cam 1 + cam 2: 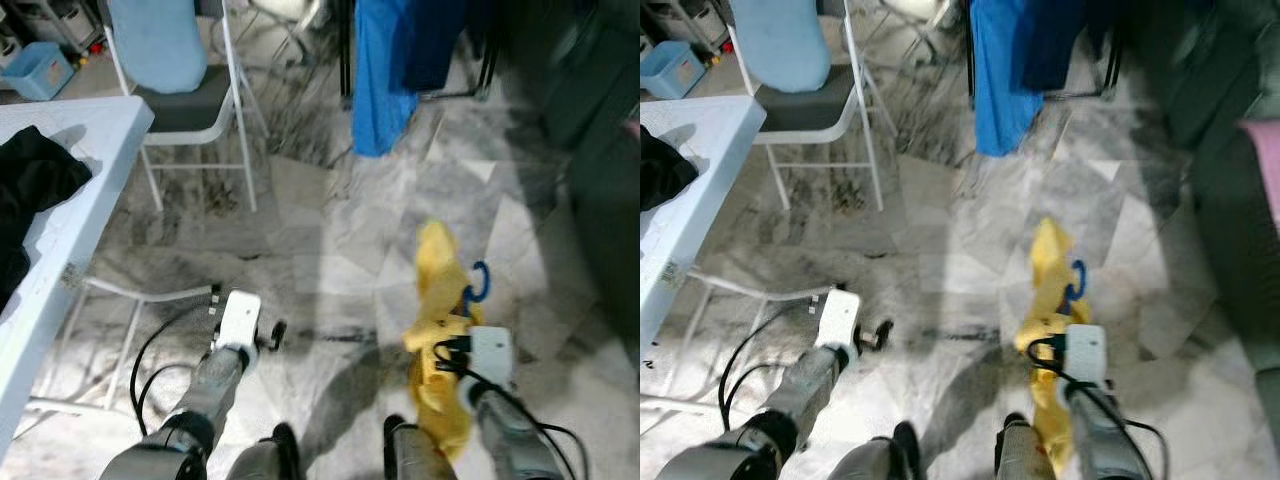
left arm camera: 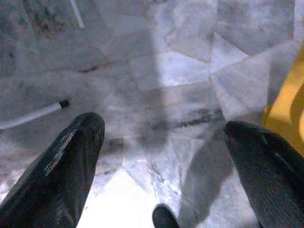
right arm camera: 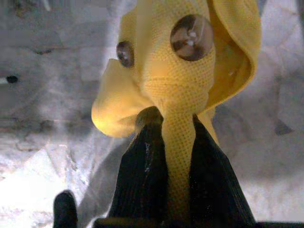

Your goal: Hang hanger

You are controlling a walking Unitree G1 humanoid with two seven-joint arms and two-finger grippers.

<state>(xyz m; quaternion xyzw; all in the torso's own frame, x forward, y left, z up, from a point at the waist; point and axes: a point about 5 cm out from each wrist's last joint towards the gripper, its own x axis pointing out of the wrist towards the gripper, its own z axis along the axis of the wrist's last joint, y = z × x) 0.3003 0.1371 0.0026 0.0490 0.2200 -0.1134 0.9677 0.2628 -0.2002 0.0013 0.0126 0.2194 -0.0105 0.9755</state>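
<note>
A: What lies along the left side?
B: A white tabletop carrying a crumpled black cloth, with a white folding chair draped in pale blue fabric behind it.

A: And the left gripper?
B: It hovers high over the grey marble floor, its fingers spread wide apart on nothing.

A: The right gripper?
B: Its fingers are clamped on a yellow knitted garment with brown buttons. The blue plastic hanger hook pokes out beside that garment, just above the wrist. Blue clothes hang farther back.
</note>
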